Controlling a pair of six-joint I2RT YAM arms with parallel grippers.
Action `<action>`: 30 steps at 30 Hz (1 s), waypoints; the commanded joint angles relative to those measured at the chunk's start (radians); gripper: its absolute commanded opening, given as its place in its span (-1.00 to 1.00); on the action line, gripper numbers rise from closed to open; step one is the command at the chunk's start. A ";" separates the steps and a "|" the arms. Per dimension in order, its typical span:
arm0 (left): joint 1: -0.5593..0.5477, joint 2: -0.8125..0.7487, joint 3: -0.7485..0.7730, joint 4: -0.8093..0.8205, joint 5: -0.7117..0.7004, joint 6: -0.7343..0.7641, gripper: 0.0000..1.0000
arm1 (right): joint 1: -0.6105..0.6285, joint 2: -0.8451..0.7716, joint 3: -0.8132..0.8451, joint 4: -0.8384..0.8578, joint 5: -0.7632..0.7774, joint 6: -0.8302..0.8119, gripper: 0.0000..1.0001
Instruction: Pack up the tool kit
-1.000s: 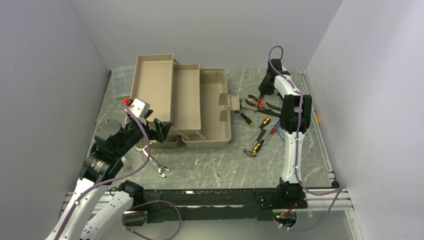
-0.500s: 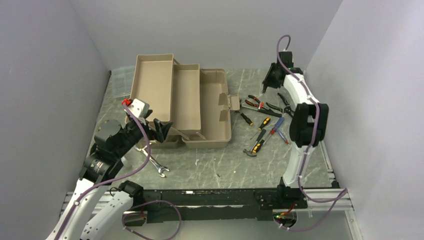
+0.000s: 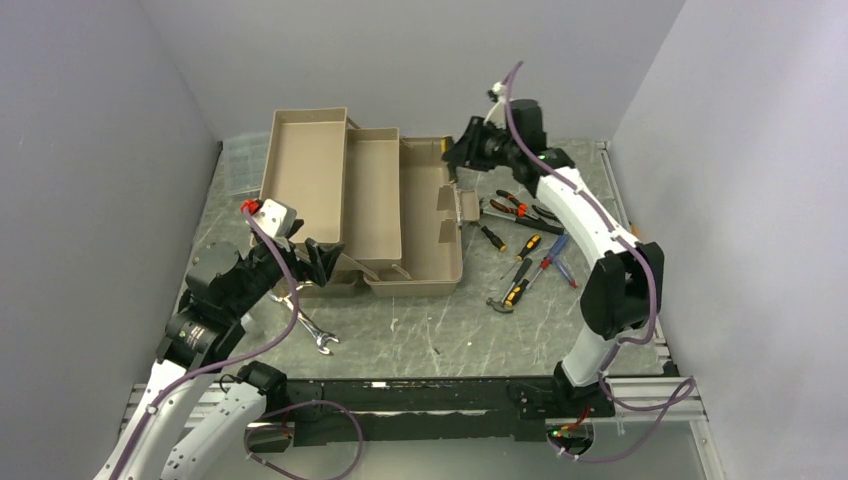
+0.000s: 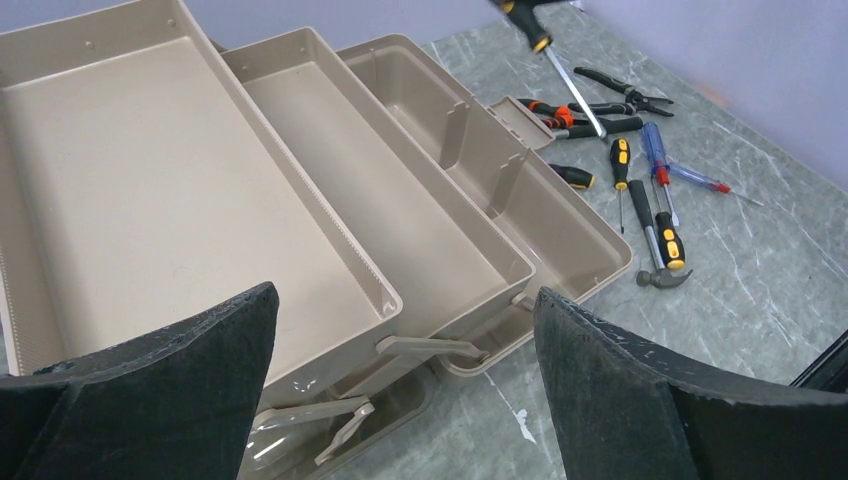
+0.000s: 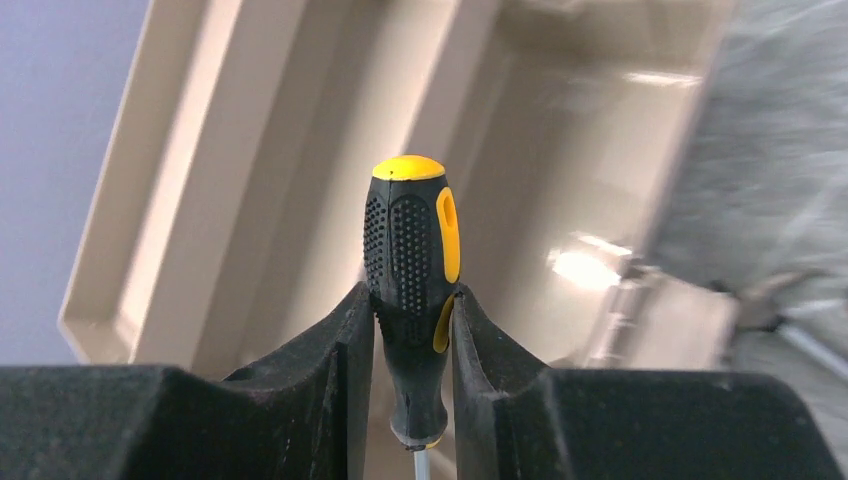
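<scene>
The tan toolbox (image 3: 430, 205) lies open at the back left with its two trays (image 3: 305, 170) folded out. My right gripper (image 3: 462, 150) hovers over the box's far right corner, shut on the handle of a black-and-yellow screwdriver (image 5: 410, 250). Its shaft (image 4: 570, 85) hangs over the pliers just right of the box in the left wrist view. Pliers (image 3: 515, 203), more screwdrivers (image 3: 527, 245) and a hammer (image 3: 508, 297) lie right of the box. A steel wrench (image 3: 308, 325) lies in front of it. My left gripper (image 3: 318, 258) stands open and holds nothing, near the box's front left corner (image 4: 400, 345).
A clear organiser box (image 3: 240, 160) sits at the back left against the wall. Grey walls close in the table on three sides. A metal rail (image 3: 650, 300) runs along the right edge.
My right arm has swung from the back right, over the loose tools, leftwards to the toolbox, and its jaws have closed on the screwdriver. The left arm has not moved.
</scene>
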 commanded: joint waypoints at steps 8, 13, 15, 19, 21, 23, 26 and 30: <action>-0.002 -0.016 -0.002 0.045 -0.009 0.014 0.99 | 0.161 0.132 0.000 0.224 0.102 0.123 -1.00; -0.002 -0.022 -0.004 0.044 -0.013 0.014 0.99 | 0.185 0.201 -0.052 0.244 0.237 0.153 -1.00; -0.002 -0.023 -0.004 0.046 -0.010 0.013 0.99 | 0.194 0.240 -0.051 0.234 0.262 0.155 -1.00; -0.002 -0.018 -0.002 0.045 -0.006 0.013 0.99 | 0.215 0.297 -0.036 0.202 0.294 0.151 -0.88; -0.002 -0.016 -0.001 0.044 -0.007 0.012 0.99 | 0.223 0.312 -0.035 0.192 0.306 0.149 -0.56; -0.002 -0.016 -0.002 0.044 -0.008 0.013 0.99 | 0.230 0.316 -0.031 0.178 0.318 0.149 -0.21; -0.002 -0.016 -0.002 0.045 -0.009 0.013 0.99 | 0.230 0.303 -0.019 0.148 0.337 0.146 0.03; -0.002 -0.012 -0.001 0.045 -0.008 0.013 0.99 | 0.229 0.251 -0.002 0.098 0.350 0.134 0.21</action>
